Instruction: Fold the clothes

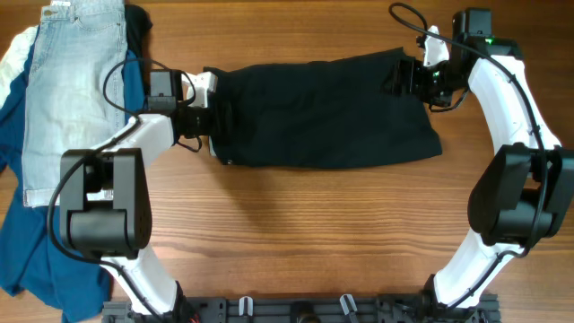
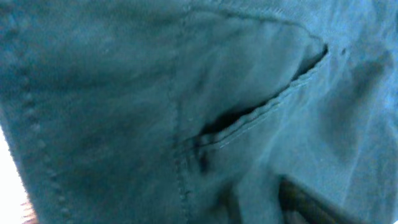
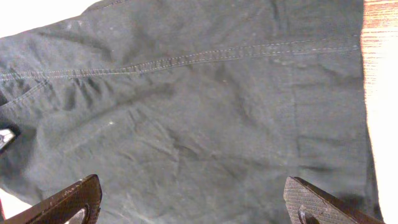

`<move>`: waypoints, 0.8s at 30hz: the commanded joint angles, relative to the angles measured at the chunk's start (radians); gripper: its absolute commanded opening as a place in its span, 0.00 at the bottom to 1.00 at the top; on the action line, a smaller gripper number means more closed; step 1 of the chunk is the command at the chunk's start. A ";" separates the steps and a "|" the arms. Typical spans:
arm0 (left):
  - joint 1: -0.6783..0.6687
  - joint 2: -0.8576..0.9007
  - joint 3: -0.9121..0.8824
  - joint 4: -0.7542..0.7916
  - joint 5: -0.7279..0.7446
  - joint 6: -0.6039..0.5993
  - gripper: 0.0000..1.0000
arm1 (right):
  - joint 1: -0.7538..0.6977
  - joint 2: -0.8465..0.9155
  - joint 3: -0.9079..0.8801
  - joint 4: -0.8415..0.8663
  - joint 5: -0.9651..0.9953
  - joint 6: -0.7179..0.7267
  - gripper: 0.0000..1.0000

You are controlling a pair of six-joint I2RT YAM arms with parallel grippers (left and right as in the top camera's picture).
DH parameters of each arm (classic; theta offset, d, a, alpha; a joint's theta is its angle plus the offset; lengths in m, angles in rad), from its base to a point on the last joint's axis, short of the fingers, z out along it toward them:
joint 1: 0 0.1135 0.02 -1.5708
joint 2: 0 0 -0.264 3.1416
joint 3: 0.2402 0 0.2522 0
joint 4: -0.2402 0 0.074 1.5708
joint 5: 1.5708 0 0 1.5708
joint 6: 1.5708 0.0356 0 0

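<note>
The black shorts (image 1: 323,112) are laid out flat and sideways at about 12 o'clock on the wooden table (image 1: 296,233), so the back-middle in the overhead view. They make a long dark strip running from 9 to 3 o'clock, and the 3 o'clock end flares a bit wider.

The left gripper (image 1: 213,115) sits right on the 9 o'clock end of the shorts, with a sliver of pale lining showing just below it. Its wrist cam is jammed up against the cloth, and all it shows is fabric, a stitched line and a pocket slit (image 2: 261,109) gaping slightly. You can't tell from either view whether those jaws are spread or pinching anything.

The right gripper (image 1: 405,79) is over the shorts' 2 o'clock corner. The wrist view is clear here. Both fingers (image 3: 68,199) poke in at the bottom corners of the frame, spread wide with nothing between them, just creased black fabric underneath. A double-stitched seam (image 3: 186,59) runs across the top, and a strip of table shows at 3 o'clock.

At 10 o'clock on the table there's a pile that isn't part of this. Pale-blue denim shorts (image 1: 72,90) lie on top of a deep-blue garment (image 1: 27,224), and some white cloth (image 1: 13,58) peeks out at the far edge. The pile sits just beside the left arm and is not touching the black shorts.
</note>
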 commanded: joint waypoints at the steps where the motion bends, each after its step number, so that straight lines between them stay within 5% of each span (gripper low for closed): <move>1: -0.011 0.056 -0.026 -0.006 -0.017 -0.078 0.28 | -0.002 -0.007 0.010 0.004 0.005 0.005 0.93; 2: -0.003 0.056 -0.026 -0.001 -0.018 -0.091 0.10 | 0.004 -0.007 0.010 0.009 0.005 0.005 0.92; 3: 0.007 0.056 -0.025 0.001 -0.021 -0.120 0.04 | 0.010 -0.007 0.010 0.014 0.005 0.005 0.91; 8: 0.110 -0.030 0.079 -0.228 -0.021 -0.142 0.04 | 0.082 -0.006 0.008 0.037 -0.037 0.031 0.66; 11: 0.130 -0.095 0.220 -0.467 -0.082 -0.051 0.04 | 0.145 -0.005 0.005 0.075 -0.037 0.039 0.55; 12: 0.129 -0.099 0.267 -0.534 -0.127 -0.038 0.04 | 0.160 -0.002 0.001 0.083 -0.036 0.054 0.45; 14: 0.128 -0.099 0.357 -0.638 -0.233 -0.038 0.04 | 0.175 0.011 -0.030 0.116 -0.037 0.093 0.08; 24: 0.127 -0.117 0.614 -0.890 -0.409 0.010 0.04 | 0.179 0.089 -0.235 0.322 -0.098 0.186 0.04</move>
